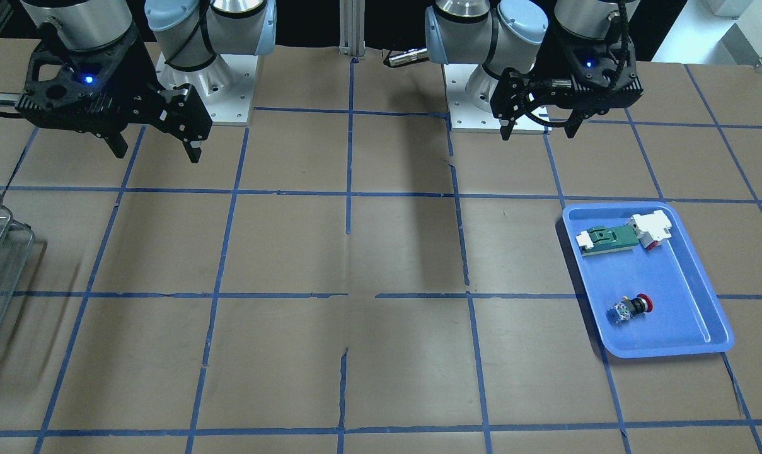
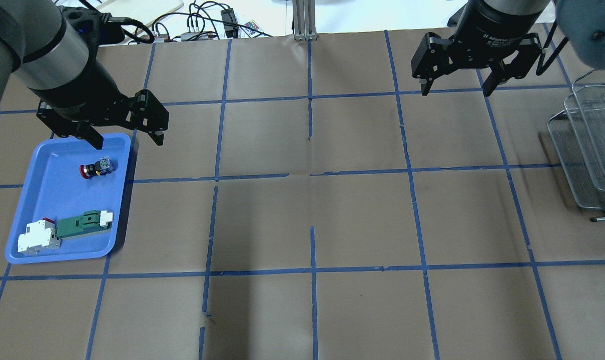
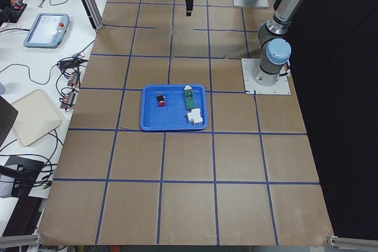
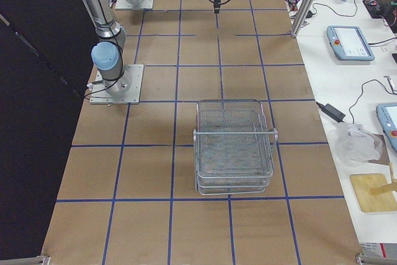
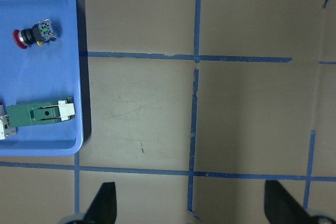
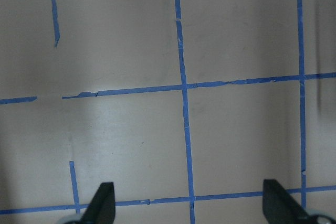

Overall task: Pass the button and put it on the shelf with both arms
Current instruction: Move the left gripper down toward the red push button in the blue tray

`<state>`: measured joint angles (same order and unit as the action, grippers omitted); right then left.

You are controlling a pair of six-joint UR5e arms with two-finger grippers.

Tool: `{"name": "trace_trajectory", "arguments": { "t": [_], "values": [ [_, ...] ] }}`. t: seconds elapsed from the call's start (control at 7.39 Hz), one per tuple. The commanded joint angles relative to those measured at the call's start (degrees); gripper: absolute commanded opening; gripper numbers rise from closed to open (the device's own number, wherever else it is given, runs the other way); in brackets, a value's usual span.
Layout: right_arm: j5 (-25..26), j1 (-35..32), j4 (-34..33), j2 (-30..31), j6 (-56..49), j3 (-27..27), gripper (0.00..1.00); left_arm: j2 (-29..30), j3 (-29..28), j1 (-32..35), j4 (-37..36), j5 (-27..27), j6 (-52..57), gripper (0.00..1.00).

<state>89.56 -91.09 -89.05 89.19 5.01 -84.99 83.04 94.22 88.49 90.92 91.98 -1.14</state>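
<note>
The button (image 2: 96, 169), with a red cap, black collar and clear block, lies on its side in the blue tray (image 2: 57, 200). It also shows in the front view (image 1: 633, 309) and the left wrist view (image 5: 34, 33). My left gripper (image 2: 128, 143) is open and empty. It hovers above the table to the right of the tray, apart from the button. My right gripper (image 2: 456, 92) is open and empty, high over the table and left of the wire shelf (image 2: 587, 150). The shelf's tiers (image 4: 234, 147) look empty.
A green-and-white flat component (image 2: 82, 225) with a white block lies at the tray's near end. Brown paper with a blue tape grid covers the table. The arm bases (image 1: 204, 94) stand at the robot's side. Cables lie beyond the far edge.
</note>
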Motion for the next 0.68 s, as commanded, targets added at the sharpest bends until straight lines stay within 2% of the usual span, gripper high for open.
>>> {"name": "trace_trajectory", "arguments": {
  "t": [0.0,0.27,0.41,0.54],
  "values": [
    [0.00,-0.05,0.01,0.02,0.00,0.00,1.00,0.10,0.09,-0.07,0.05,0.13,-0.09,1.00],
    [0.00,-0.05,0.01,0.02,0.00,0.00,1.00,1.15,0.18,-0.68,-0.47,0.04,0.96,1.00],
    [0.00,-0.05,0.01,0.02,0.00,0.00,1.00,2.12,0.88,-3.21,-0.56,-0.04,1.05,1.00],
    [0.09,0.04,0.01,0.02,0.00,-0.09,1.00,3.87,2.62,-6.28,-5.96,-0.13,5.14,1.00]
  ]
}}
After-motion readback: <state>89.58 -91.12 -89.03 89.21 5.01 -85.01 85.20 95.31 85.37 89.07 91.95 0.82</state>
